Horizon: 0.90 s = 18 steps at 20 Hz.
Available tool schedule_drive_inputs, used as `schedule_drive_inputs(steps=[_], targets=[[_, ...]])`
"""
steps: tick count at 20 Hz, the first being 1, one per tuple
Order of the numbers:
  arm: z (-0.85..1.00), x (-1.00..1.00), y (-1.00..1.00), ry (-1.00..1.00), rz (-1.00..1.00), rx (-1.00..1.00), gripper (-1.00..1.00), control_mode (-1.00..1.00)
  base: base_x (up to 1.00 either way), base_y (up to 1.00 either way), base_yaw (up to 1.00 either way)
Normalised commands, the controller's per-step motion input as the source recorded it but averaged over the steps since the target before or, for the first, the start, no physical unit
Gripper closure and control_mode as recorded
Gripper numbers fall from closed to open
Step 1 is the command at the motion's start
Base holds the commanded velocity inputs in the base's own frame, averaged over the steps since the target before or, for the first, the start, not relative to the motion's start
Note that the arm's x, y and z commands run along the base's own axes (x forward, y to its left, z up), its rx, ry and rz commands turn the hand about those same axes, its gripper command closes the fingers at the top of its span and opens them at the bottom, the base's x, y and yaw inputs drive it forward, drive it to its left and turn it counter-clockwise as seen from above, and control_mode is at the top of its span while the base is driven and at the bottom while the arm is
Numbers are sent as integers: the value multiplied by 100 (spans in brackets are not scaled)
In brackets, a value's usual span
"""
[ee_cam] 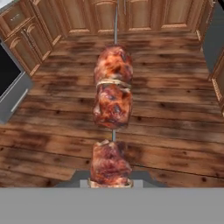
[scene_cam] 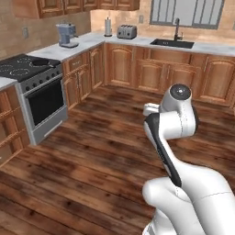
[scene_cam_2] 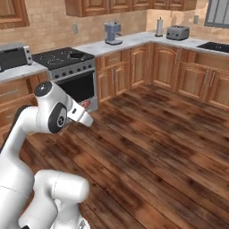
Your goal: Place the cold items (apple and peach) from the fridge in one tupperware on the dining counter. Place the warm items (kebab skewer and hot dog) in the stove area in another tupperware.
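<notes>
Gripper closed on kebab skewer, held over open floor
In the hand view the kebab skewer [ee_cam: 112,109] runs straight out from the closed gripper [ee_cam: 111,180], its browned meat chunks hanging above the wooden floor [ee_cam: 175,131]. The stove [scene_cam: 34,94] stands at the left wall, well apart from the arm [scene_cam: 176,124], between wooden cabinets [scene_cam: 137,69]

Glossy browned kebab skewer [ee_cam: 112,100], matt wood floor [ee_cam: 175,109].

There is one kebab skewer [ee_cam: 112,114] with three chunks of meat on it. The kitchen has one stove [scene_cam: 32,92], one toaster [scene_cam: 126,31], one coffee machine [scene_cam: 68,35], one sink [scene_cam: 172,43].
</notes>
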Motion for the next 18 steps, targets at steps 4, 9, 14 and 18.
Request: schedule_drive_inputs(steps=[4, 9, 14, 18], targets=[[0, 0, 0, 0, 0, 0, 100, 100, -100, -16, -27], [0, 0, 0, 0, 0, 0, 100, 100, -100, -2, -28], [0, 0, 0, 0, 0, 0, 100, 100, -100, -6, -25], [0, 0, 0, 0, 0, 0, 100, 100, -70, -81, -14]])
